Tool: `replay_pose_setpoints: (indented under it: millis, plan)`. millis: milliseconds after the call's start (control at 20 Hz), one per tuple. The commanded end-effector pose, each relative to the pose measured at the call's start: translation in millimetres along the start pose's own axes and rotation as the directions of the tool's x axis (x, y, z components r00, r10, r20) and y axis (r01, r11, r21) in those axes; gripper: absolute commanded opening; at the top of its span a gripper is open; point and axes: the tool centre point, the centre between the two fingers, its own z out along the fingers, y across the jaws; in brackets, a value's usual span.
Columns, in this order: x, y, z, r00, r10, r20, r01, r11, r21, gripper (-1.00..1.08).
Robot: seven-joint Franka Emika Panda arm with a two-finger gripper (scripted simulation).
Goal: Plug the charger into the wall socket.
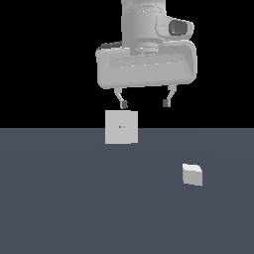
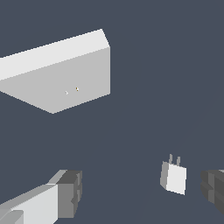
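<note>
Gripper (image 1: 144,104) status first: your jaws stand apart and hold nothing, and the arm hangs high above the floor (image 1: 59,208).

Charger (image 2: 174,177) position: in the wrist view it lies on the floor between the two fingertips (image 2: 70,192), far closer to one of them than to the other, so it is off the centre line of your grip. It touches neither finger. Two short prongs rise from one end of the block and point roughly toward the panel. In the exterior view the charger (image 1: 192,174) sits well below the gripper and off to the exterior view's right of it, nearer the camera than the panel.

Wall socket (image 1: 121,127) position: it stands upright on the floor just below the gripper, slightly toward the exterior view's left, well apart from the charger. Two tiny dots, one orange, mark its face. The wrist view shows the wall socket (image 2: 65,74) beyond the charger, with its marked face turned toward the block.

Assessment: you are at the approach step; nothing is grasped and the plug is not yet in. The next move calls for you to shift sideways until the block is centred between the jaws, descend around its body, and close on its flat sides, leaving the prongs free. Expect the small block to skid if one finger arrives first.
</note>
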Motion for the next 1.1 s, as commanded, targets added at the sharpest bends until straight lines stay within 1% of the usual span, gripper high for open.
replay_pose_setpoints:
  millis: [0, 250, 600, 1050]
  plan:
    - [-7.3, 11.9, 9.7, 0.999, 0.031, -0.022, -0.031, 0.999, -0.008, 1.0]
    - [-21.6, 34.8, 29.5, 0.994, 0.09, -0.066, -0.092, 0.995, -0.022, 1.0]
    - [-39.9, 63.6, 55.5, 0.979, 0.165, -0.122, -0.17, 0.985, -0.038, 1.0]
    - [-53.7, 84.6, 76.6, 0.962, 0.22, -0.164, -0.23, 0.972, -0.047, 1.0]
